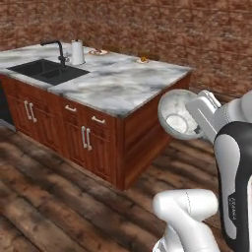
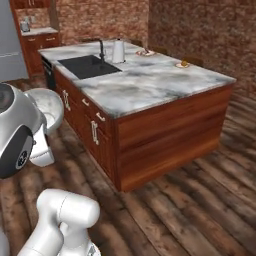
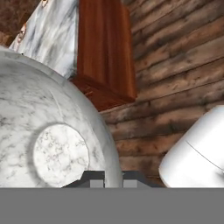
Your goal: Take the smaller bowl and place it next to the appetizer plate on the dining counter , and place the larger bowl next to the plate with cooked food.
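Off the near corner of the dining counter (image 1: 123, 86), above the plank floor (image 1: 54, 197), the gripper (image 1: 197, 129) is closed on the rim of the smaller bowl (image 1: 176, 114), which is tipped on its side with its pale inside facing the left base camera. From the right base view the smaller bowl (image 2: 50, 107) peeks out behind the arm's grey joint, well apart from the counter's wooden side. Through the hand camera the bowl (image 3: 52, 131) is seen close up, with 2 dark fingertips (image 3: 94, 178) at its lower edge.

On the marble top stand a dark sink (image 1: 47, 71), a black faucet (image 1: 58, 49) and a white paper towel roll (image 1: 77, 52). Toward the far edge lie 2 red-rimmed plates: the plate with cooked food (image 1: 98, 51) just beyond the paper towel roll, and the appetizer plate (image 1: 142, 60) nearer the far corner. Both are small and blurred, so their contents are hard to make out. Between bowl and plates lies bare marble. A second cabinet run (image 2: 35, 35) is cut off at the right base view's top left.
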